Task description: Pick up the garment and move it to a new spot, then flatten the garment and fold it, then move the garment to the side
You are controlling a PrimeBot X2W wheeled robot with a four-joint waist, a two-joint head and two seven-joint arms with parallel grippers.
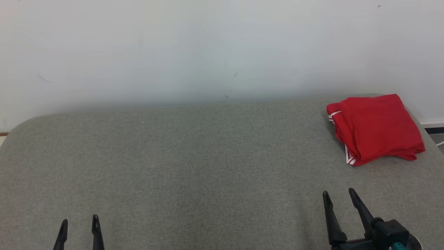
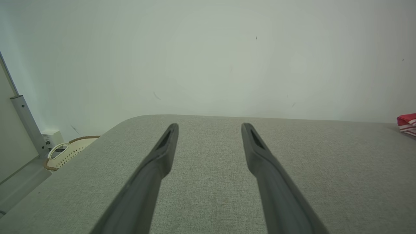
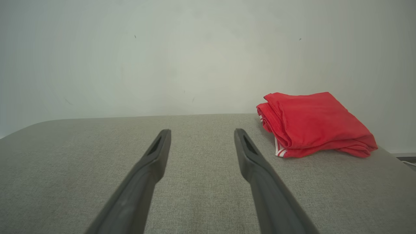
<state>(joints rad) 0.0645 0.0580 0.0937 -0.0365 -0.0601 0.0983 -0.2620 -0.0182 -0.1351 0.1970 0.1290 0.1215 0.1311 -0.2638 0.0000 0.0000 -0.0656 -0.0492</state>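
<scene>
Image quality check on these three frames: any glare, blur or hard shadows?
Head view: even, diffuse light, no glare; folded red garment sharp, with a thin soft shadow along its near edge. Left wrist view: left gripper fingers soft near the lens, mild vignetting. Right wrist view: garment crisp, grey fabric tabletop weave readable.

No text, label, brand, number or sign that I can read in any of my views. The red garment (image 1: 376, 128) carries only white stripes along one edge, with no lettering I can make out. The small white box (image 2: 50, 137) at the far left of my left wrist view is too small to tell any marking.
</scene>
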